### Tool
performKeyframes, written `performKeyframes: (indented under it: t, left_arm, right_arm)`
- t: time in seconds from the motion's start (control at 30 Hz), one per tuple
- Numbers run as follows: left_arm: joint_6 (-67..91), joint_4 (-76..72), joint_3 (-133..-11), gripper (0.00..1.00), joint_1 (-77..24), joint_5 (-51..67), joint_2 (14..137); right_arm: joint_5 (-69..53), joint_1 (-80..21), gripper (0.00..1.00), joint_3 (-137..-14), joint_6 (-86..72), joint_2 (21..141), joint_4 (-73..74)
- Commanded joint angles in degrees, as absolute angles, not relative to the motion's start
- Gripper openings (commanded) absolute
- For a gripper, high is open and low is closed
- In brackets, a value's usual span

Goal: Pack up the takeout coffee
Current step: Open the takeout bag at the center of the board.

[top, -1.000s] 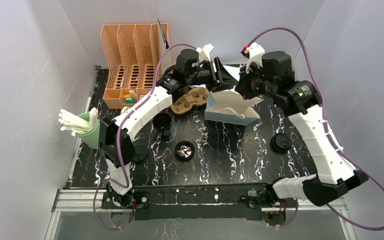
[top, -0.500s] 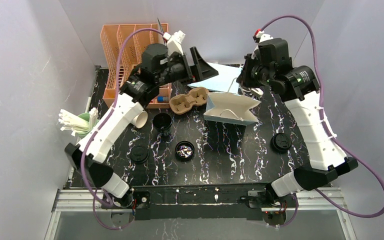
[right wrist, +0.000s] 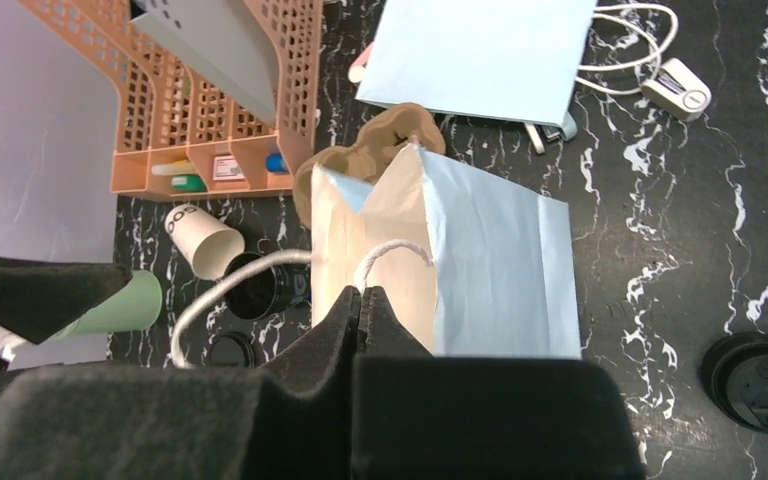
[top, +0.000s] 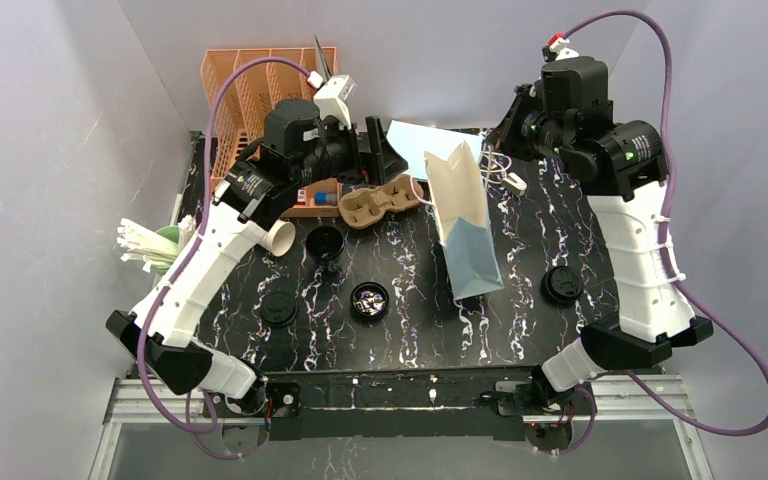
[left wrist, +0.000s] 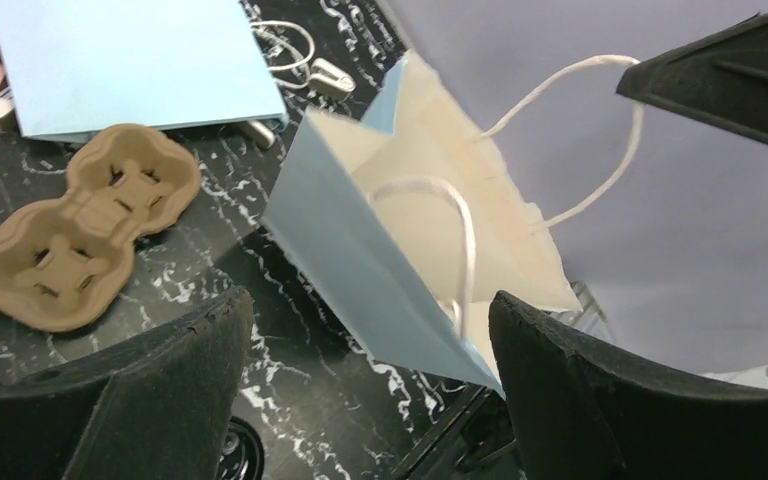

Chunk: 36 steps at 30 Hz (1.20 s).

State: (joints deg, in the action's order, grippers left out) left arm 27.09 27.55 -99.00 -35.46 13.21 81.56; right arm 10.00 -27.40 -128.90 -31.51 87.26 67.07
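Against the black worktop (top: pixel 530 335) the blue paper bag (top: pixel 465 215) is held upright, for loading, by a handle (right wrist: pixel 400 250) pinched in the right pincer (right wrist: pixel 363 300); the left pincer (left wrist: pixel 365 330) is spread

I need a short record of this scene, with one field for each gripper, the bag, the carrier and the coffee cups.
left gripper: open, holding nothing, next to the bag's mouth
right gripper: shut on a white handle of the blue paper bag
blue paper bag: held up by that handle, tilted, mouth open
cup carrier: on the table, both holes empty
lidded cup: on the table, right side, not packed
open cup: near the carrier, no lid
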Motion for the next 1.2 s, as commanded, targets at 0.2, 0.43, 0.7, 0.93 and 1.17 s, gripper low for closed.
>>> performKeyframes:
  t: [0.2,0.43,0.7,0.93,1.17]
  left_arm:
    - [20.66,33.23,-93.71,0.93,-35.42,2.94,76.63]
    - [20.16,26.01,-85.27,0.98,-35.41,-8.42,71.27]
    - [17.04,30.9,-87.08,0.93,-35.41,-8.63,76.97]
    - [20.26,31.03,-84.71,0.86,-35.41,-12.65,78.32]
    - [22.42,33.26,-80.8,0.78,-34.9,-13.81,72.58]
  right_arm:
    - [17.57,-24.97,0.01,-105.96,-32.88,75.53,57.49]
    - [25.52,-24.23,0.09,-100.4,-30.82,70.91,57.55]
    - [31.58,-24.19,0.52,-106.11,-25.09,70.06,57.98]
    - [15.17,-24.2,0.6,-119.23,-18.62,76.36,59.4]
    - [5.25,-30.83,0.67,-127.13,-22.06,88.8,64.71]
